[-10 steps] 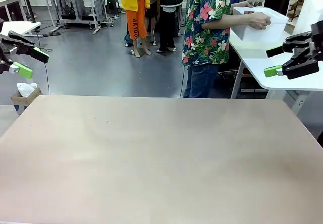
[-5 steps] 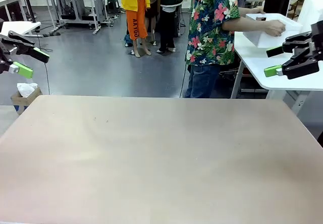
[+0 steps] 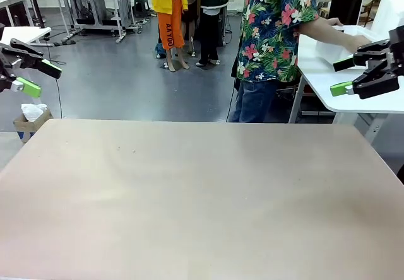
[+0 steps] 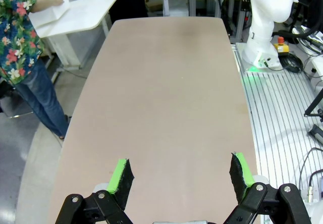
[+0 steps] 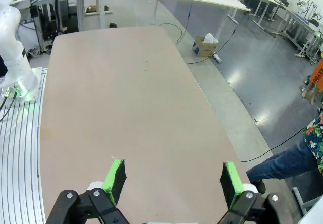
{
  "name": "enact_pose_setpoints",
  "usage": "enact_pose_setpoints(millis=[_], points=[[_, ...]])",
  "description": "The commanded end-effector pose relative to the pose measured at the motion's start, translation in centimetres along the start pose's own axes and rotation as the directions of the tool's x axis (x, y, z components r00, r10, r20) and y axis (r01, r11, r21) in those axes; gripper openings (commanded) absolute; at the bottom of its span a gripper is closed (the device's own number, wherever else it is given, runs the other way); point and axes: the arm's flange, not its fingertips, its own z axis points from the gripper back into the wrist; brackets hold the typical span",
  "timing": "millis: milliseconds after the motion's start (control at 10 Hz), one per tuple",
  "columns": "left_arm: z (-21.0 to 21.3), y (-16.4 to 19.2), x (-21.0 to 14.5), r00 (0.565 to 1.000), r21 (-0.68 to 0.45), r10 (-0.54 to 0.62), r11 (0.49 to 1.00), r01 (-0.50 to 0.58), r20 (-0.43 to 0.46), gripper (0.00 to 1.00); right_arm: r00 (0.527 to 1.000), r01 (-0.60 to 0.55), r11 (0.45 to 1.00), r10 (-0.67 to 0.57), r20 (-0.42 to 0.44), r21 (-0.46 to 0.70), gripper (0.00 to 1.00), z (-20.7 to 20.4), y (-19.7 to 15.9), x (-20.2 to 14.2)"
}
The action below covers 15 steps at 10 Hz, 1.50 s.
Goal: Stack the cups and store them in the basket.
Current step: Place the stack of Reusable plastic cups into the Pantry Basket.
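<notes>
The broad, pale beige table (image 3: 202, 198) lies nearest, with neither cups nor basket on it. In the left wrist view the left gripper (image 4: 180, 176) has its black, green-padded fingers spread wide with nothing between them, looking down the length of the tabletop. The right wrist view shows the same for the right gripper (image 5: 172, 181): jaws apart, holding nothing. In the front view both grippers hang at the far corners of the table, the left gripper (image 3: 35, 78) at picture left and the right gripper (image 3: 344, 77) at picture right, each raised off the surface.

Beyond the far edge stands a person in a floral shirt (image 3: 271, 31), turned toward a white side table (image 3: 360, 97) to the robot's right. A second ago this person's hands held the large white rectangular plastic basket (image 3: 334, 50) in plain sight above that side table; since then the body has shifted further right, and now the outstretched hand (image 3: 356, 40) rests on the basket just behind the right gripper, which covers part of it. The cups cannot be made out anywhere.

The grippers have not moved in that time. The judgement is that stacking cannot begin until the person brings the basket and cups across to the shared table.
</notes>
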Motion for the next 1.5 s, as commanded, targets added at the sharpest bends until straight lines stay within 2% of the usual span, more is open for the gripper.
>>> enact_pose_setpoints(millis=[0,1400], points=[[0.04,-0.12,0.32,1.0,0.001,0.011,1.0,-0.011,0.018,1.0,1.0,0.015,1.0,-0.014,0.021,-0.001,1.0,-0.22,-0.06,0.15],[0.04,-0.12,0.32,1.0,0.001,0.011,1.0,-0.011,0.018,1.0,1.0,0.015,1.0,-0.014,0.021,-0.001,1.0,-0.22,-0.06,0.15]])
